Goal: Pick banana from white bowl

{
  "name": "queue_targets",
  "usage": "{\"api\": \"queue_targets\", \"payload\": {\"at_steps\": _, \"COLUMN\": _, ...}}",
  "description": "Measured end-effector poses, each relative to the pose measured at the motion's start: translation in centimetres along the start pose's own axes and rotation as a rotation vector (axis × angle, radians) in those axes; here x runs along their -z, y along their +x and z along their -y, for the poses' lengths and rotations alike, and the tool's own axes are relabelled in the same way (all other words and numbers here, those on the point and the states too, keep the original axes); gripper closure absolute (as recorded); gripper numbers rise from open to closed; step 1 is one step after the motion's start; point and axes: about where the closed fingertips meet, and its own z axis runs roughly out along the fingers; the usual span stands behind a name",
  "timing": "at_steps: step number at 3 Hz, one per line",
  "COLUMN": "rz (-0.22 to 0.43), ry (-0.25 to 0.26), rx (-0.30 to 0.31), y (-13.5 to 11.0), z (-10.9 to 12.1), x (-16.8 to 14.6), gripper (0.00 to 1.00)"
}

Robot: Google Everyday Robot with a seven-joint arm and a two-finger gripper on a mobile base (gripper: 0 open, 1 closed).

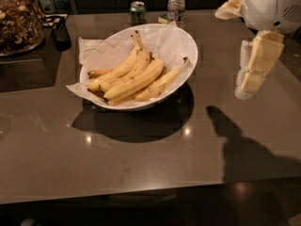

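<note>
A large white bowl [190, 52], lined with crumpled white paper, stands on the dark table a little left of centre. Several yellow bananas [134, 77] lie in it as a bunch, stems pointing toward the back. My gripper [245, 88] hangs in the air at the right, pointing down, above the table and clearly apart from the bowl's right rim. It holds nothing. Its shadow falls on the table below it.
A green drink can [137, 12] and a small water bottle [176, 4] stand behind the bowl. A glass jar of nuts [19, 22] and a dark cup [61, 33] are at the back left. The table's front edge [141, 192] runs across the bottom.
</note>
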Motion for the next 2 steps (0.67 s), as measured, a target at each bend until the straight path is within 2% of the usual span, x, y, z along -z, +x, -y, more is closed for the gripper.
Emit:
{"api": "queue_targets", "payload": {"at_steps": 1, "rz": 0.099, "ry": -0.026, "rx": 0.138, "y": -4.49, "z": 1.15, "x": -0.4, "gripper": 0.0}}
{"api": "queue_targets", "payload": {"at_steps": 2, "rz": 0.102, "ry": -0.009, "rx": 0.137, "y": -4.64, "z": 1.45, "x": -0.3, "gripper": 0.0}}
